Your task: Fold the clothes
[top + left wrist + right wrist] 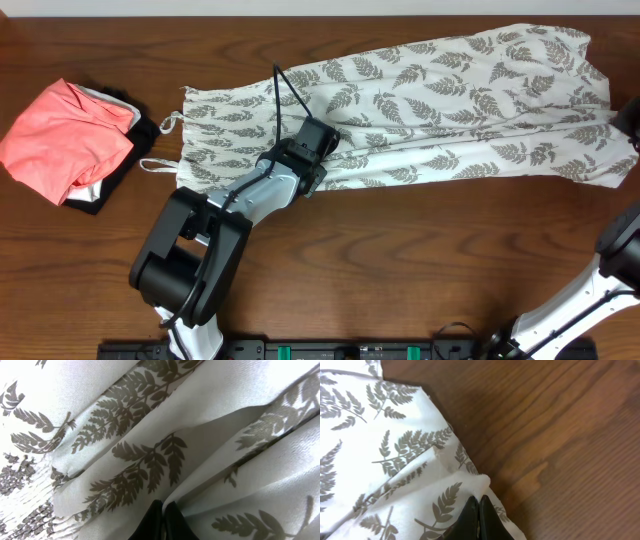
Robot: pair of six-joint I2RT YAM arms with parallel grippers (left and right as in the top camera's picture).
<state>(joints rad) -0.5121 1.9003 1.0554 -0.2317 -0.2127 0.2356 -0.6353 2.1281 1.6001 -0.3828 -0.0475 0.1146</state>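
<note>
Pinching at the middle of the cloth, the left gripper [162, 519] has its jaws pressed shut, tips together on a raised fold of the dress [450, 100]; creases run out from the tips in the wrist view. From overhead it sits on the dress's front edge, approx. where bodice meets skirt, w/ the arm reaching in from the table's front-left.

Right gripper [480, 510] is also closed tight, fingertips meeting on the hem edge, where a small bump of fabric curls up just ahead of them. Bare wood lies right beside it. Overhead shows only a dark bit of it at the table's right edge, by the hem's end.

The dress lies spread flat lengthwise across the back half of the table [400, 270], skirt fanned toward the back-right corner, top end pointing left, both thin straps [165, 122] loose on the wood.

Well apart, near the left edge, a coral-pink garment [65, 140] sits bunched on top of a black garment [145, 130], not touching the dress.
</note>
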